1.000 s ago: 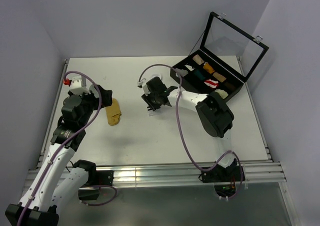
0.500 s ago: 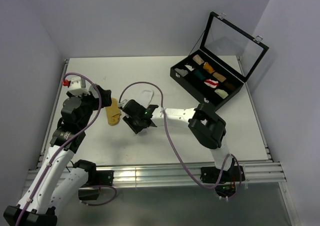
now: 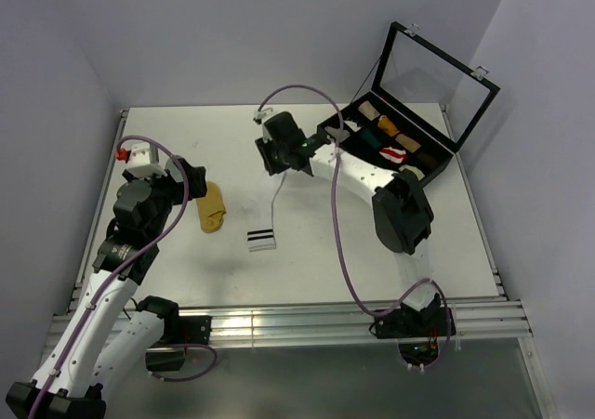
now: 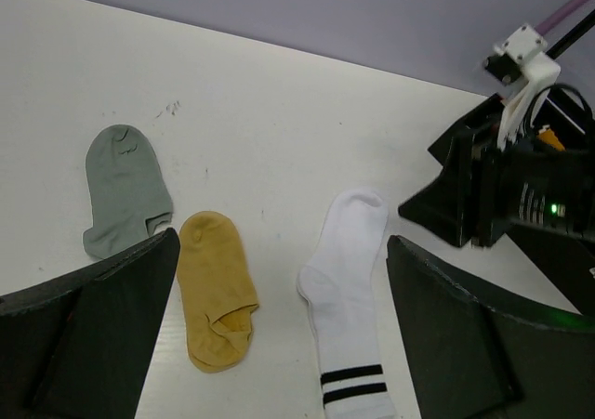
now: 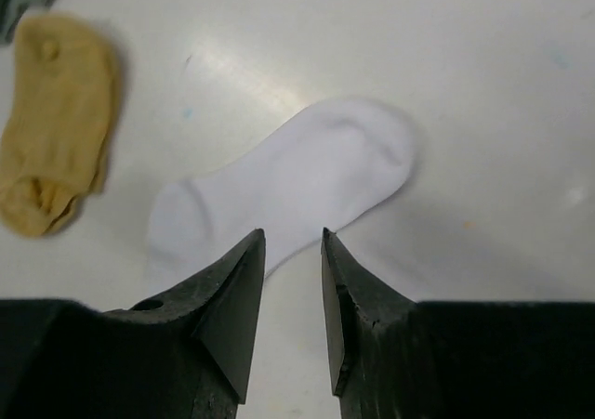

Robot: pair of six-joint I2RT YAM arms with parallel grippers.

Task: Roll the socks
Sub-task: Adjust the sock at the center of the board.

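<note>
Hovering over the toe of the white sock [image 5: 307, 177], your right gripper [image 5: 288, 242] has its jaws narrowly apart, empty. Your left gripper [image 4: 281, 241] gapes wide; the yellow sock [image 4: 216, 284] lies at the white sock's 9 o'clock.

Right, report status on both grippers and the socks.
Left gripper open, empty. Right gripper barely open over white sock, holding nothing. Grey sock, mustard sock flat too, none rolled. Nothing blocking.

Grey sock [image 4: 125, 189], mustard sock [image 4: 216, 284], striped white sock [image 4: 349, 289] lie flat.
</note>
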